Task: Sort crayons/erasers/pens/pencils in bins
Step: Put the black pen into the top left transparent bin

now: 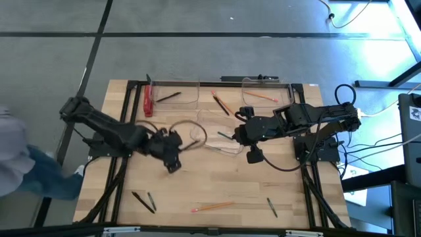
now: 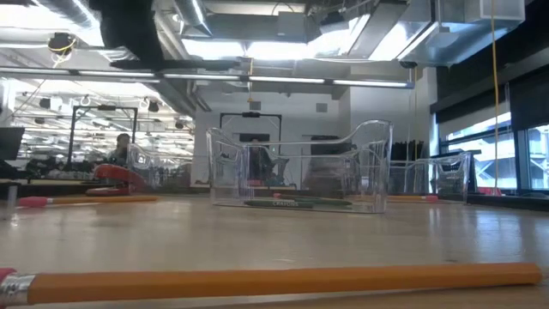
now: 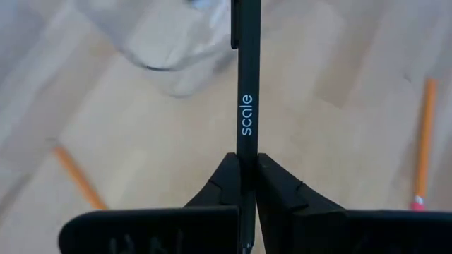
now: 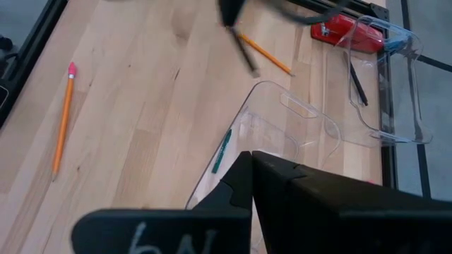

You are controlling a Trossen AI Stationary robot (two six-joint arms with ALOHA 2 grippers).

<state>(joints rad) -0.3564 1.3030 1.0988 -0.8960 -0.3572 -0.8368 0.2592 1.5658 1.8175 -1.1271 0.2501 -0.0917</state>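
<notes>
Left end effector [image 3: 247, 185]: pinching a black pen [image 3: 247, 85], centre-left of the table [image 1: 217, 184]. Right end effector [image 4: 248, 176]: pressed together, empty, over the middle clear bin [image 4: 296, 120] holding a green crayon [image 4: 222, 151].

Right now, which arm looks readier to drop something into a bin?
The left. Its pincer is clamped on a black pen, near the middle bin. The right pincer looks shut with nothing in it, over that bin's rim.

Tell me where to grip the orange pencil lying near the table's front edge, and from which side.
Grip the pencil at mid-shaft, from straight above, closing across its length. It lies flat, nearly parallel to the front edge, with bare table on both sides.
</notes>
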